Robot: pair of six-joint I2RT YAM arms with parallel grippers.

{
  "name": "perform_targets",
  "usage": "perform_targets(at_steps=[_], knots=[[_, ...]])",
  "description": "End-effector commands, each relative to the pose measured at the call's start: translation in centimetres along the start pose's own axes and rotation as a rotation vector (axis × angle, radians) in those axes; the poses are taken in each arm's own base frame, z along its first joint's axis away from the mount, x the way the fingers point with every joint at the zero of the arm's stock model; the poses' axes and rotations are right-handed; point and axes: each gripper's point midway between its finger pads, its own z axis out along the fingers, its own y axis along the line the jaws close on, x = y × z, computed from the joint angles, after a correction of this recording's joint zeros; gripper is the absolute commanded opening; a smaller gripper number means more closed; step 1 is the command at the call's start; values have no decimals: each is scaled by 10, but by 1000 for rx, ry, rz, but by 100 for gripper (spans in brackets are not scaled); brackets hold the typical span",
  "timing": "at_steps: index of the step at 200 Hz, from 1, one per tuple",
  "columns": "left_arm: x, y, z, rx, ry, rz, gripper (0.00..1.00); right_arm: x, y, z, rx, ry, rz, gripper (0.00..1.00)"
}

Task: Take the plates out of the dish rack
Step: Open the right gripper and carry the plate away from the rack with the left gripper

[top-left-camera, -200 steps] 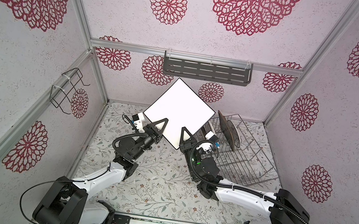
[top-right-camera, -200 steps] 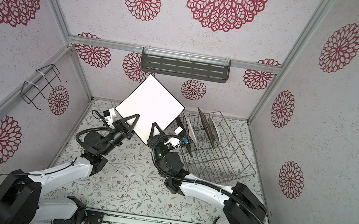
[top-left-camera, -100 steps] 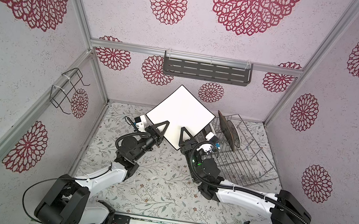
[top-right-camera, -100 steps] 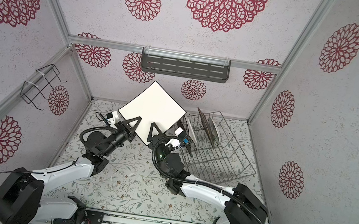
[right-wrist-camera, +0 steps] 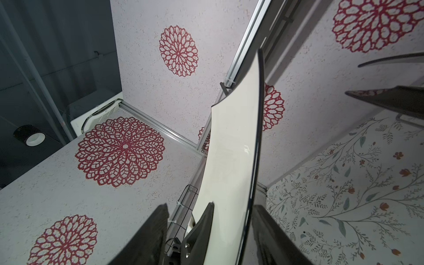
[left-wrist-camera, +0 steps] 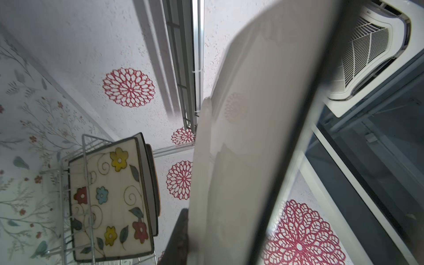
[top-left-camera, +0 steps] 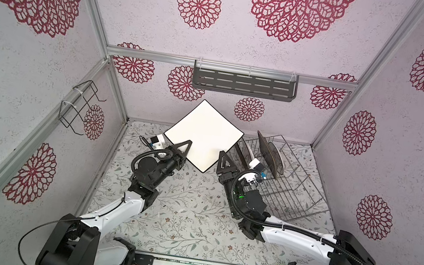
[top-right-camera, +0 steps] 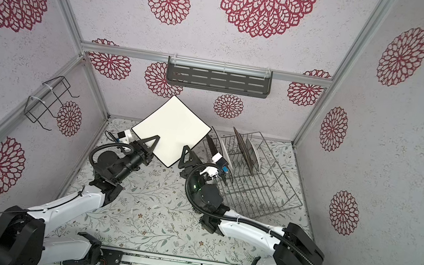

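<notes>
A white square plate [top-left-camera: 203, 134] [top-right-camera: 171, 130] hangs tilted above the floral table, left of the dish rack [top-left-camera: 296, 185] [top-right-camera: 262, 186]. My left gripper [top-left-camera: 185, 149] [top-right-camera: 153, 144] is shut on the plate's lower left edge. My right gripper [top-left-camera: 222, 159] [top-right-camera: 186, 155] is open at the plate's lower right edge. In the right wrist view the white plate [right-wrist-camera: 231, 160] passes between the parted fingers [right-wrist-camera: 146, 238]. Standing in the rack are a dark plate [top-left-camera: 262, 146], a round plate [top-left-camera: 275, 159] and a cream floral plate [left-wrist-camera: 110, 199].
A dark grey slotted shelf [top-left-camera: 243, 83] hangs on the back wall. On the left wall is a small black wire holder [top-left-camera: 78, 107]. The floral table [top-left-camera: 186, 220] stretches in front of both arms, and aluminium frame posts mark the corners.
My right gripper has opened and let go of the white plate. The plate, still in my left gripper, has sunk a little and shifted left.
</notes>
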Motion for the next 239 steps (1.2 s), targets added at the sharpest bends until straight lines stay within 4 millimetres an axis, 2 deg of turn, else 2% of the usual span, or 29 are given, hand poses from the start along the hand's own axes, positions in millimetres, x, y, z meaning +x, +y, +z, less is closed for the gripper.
perform_targets(at_steps=[1, 18, 53, 100, 125, 150, 187, 207, 218, 239], knots=[[-36, -54, -20, 126, -142, 96, 0, -30, 23, 0, -31, -80, 23, 62], [-54, -46, -30, 83, -199, 124, 0, -32, 19, 1, -17, -87, 2, 62], [-90, -16, -50, 2, -295, 112, 0, -31, 6, 3, 14, -69, -55, 62], [-127, 20, -65, -66, -377, 99, 0, -15, 9, 19, 40, 111, -254, 65], [-146, 42, -75, -99, -429, 90, 0, -5, 3, 27, 76, 196, -356, 65], [-159, 62, -82, -137, -458, 77, 0, 12, -7, 33, 126, 299, -463, 66], [-173, 83, -86, -202, -449, 69, 0, 40, -9, 32, 112, 464, -535, 70], [-182, 97, -92, -266, -471, 67, 0, 50, -21, 29, 139, 515, -552, 71], [-186, 108, -97, -318, -496, 63, 0, 57, -27, 27, 143, 547, -555, 75], [-194, 114, -103, -346, -528, 71, 0, 71, -36, 26, 152, 607, -556, 82]])
